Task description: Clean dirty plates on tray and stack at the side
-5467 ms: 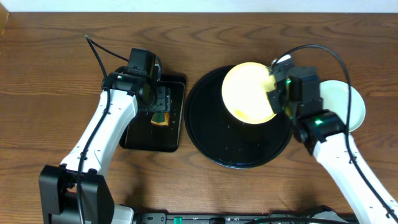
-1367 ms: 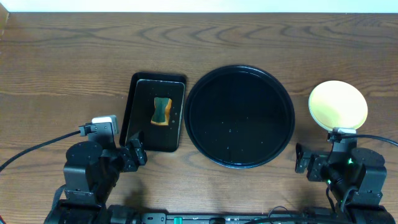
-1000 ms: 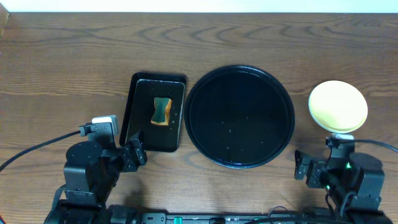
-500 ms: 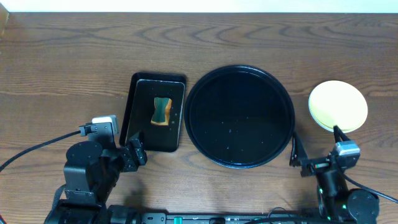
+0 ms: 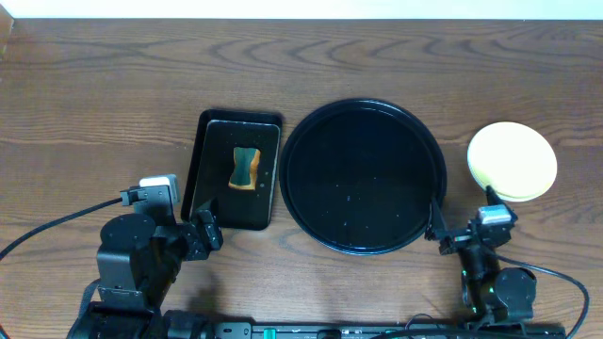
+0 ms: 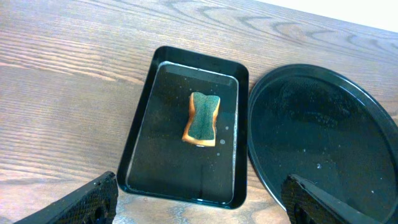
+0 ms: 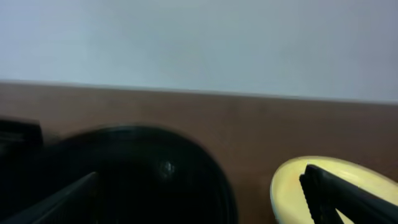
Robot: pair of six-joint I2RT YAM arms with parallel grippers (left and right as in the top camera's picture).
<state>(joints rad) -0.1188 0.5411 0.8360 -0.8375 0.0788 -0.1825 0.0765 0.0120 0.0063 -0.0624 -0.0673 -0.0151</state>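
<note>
From where I sit the job looks finished, or very nearly. The round tray (image 5: pixel 363 179) lies bare, ahead of the right jaws and off to their left, with only a few bright specks on its glossy floor and no plate on it. The rectangular tray (image 6: pixel 140 134) sits straight ahead of the left jaws, framed between them in the left wrist view. The plates (image 5: pixel 513 160) are stacked on the tabletop (image 5: pixel 94 94), ahead of the right jaws and slightly to their right. The pale yellow one is on top with a lighter rim showing under its near edge. I cannot count how many are beneath it, or see whether any smear remains. The sponge (image 6: pixel 203 117) rests inside the rectangular tray, well ahead of the left jaws. Both arms are folded low at the near edge of the table. The left gripper (image 6: pixel 199 205) points out over the rectangular tray, jaws spread wide and holding nothing. The right gripper (image 7: pixel 199 205) looks along the table between tray and stack, jaws likewise wide apart and empty.
</note>
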